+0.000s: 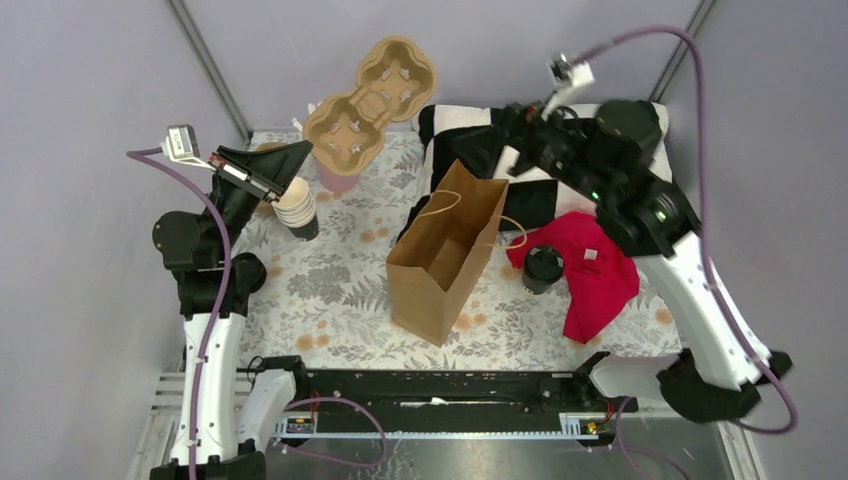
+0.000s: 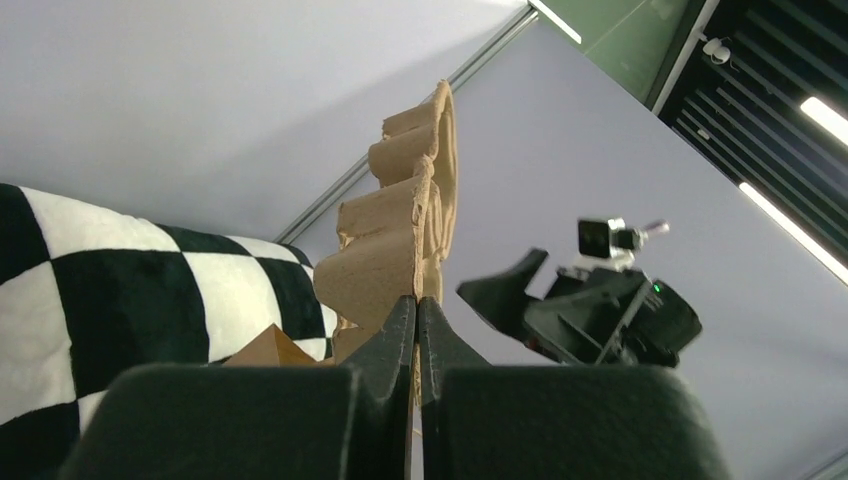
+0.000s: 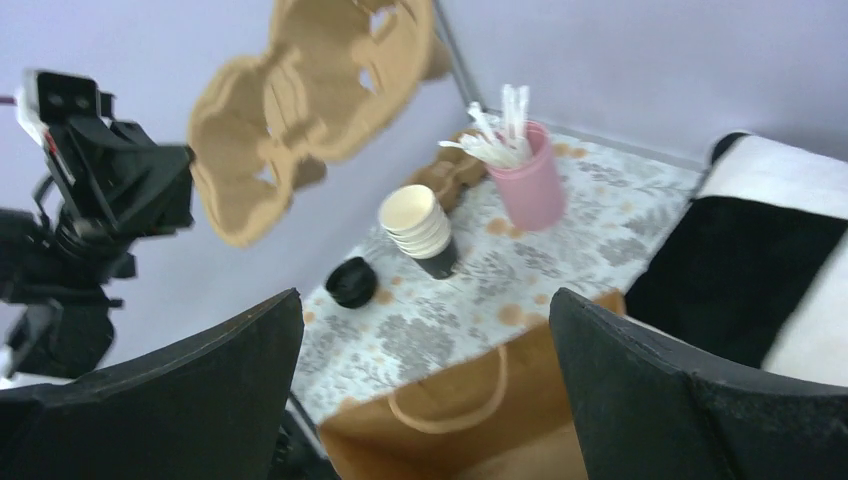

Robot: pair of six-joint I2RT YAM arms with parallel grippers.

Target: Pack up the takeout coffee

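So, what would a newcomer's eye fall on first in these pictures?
Probably the brown pulp cup carrier, held in the air over the far left of the table by the left gripper, shut on its edge. Next, the open paper bag in the middle, with the right gripper open above its far edge. The lidded black coffee cup sits on a red cloth right of the bag.

The left gripper (image 2: 416, 310) pinches the cup carrier (image 2: 400, 230) left of the paper bag (image 1: 445, 255); the right gripper (image 3: 425, 300) hovers spread wide over its far edge.
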